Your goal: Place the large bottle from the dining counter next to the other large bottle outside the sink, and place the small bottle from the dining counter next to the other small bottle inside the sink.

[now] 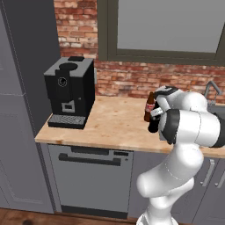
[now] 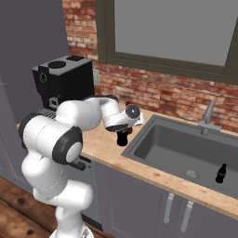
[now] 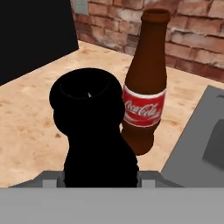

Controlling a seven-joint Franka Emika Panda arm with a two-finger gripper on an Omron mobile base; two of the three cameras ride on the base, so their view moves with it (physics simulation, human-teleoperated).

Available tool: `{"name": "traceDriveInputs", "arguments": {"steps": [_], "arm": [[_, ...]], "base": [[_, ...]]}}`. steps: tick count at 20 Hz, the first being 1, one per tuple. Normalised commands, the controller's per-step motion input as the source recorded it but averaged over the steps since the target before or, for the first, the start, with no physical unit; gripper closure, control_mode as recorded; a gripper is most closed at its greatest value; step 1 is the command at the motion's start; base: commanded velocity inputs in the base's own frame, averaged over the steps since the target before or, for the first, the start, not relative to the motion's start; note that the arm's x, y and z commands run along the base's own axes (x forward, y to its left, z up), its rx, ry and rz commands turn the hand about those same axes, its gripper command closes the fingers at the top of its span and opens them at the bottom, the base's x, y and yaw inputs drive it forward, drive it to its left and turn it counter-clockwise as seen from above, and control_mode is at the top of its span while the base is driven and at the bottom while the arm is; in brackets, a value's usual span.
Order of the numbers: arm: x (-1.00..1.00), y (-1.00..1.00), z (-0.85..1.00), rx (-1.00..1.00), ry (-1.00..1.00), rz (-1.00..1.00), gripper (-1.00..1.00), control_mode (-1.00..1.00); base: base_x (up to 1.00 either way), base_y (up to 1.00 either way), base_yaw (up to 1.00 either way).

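My gripper (image 2: 123, 126) is shut on the large bottle (image 3: 94, 131), an all-black glossy bottle held upright between its fingers. The bottle's base (image 2: 122, 138) is at the wooden counter top, just left of the sink (image 2: 162, 139); whether it touches the top I cannot tell. Close behind it stands the other large bottle (image 3: 146, 87), brown with a red label, also visible past the arm (image 1: 149, 107). The other small bottle (image 2: 221, 173), tiny and black, stands inside the sink at its right end. The small bottle and the dining counter are out of view.
A black coffee machine (image 1: 70, 92) stands at the left end of the counter against the brick wall. A chrome faucet (image 2: 208, 117) rises behind the sink. A dishwasher front (image 1: 90, 176) and grey cabinets sit below the counter.
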Motion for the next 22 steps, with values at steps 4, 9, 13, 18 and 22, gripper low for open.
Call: {"name": "traceDriveInputs", "arguments": {"steps": [4,9,13,18,22], "arm": [[-0.13,0.08,-0.18,-0.08,-0.08,0.0,1.0,-1.0],[-0.13,0.09,-0.23,-0.08,-0.08,0.0,-1.0,-1.0],[-0.1,0.04,-0.22,-0.05,-0.06,0.0,-1.0,-1.0],[-0.12,-0.01,-0.02,-0.01,-0.08,0.0,-1.0,-1.0],[-0.02,-0.06,0.0,0.0,-0.07,0.0,-1.0,-1.0]], "base": [[0.0,0.0,0.0],[0.0,0.0,0.0],[0.0,0.0,0.0],[0.0,0.0,0.0],[0.0,0.0,0.0]]}}
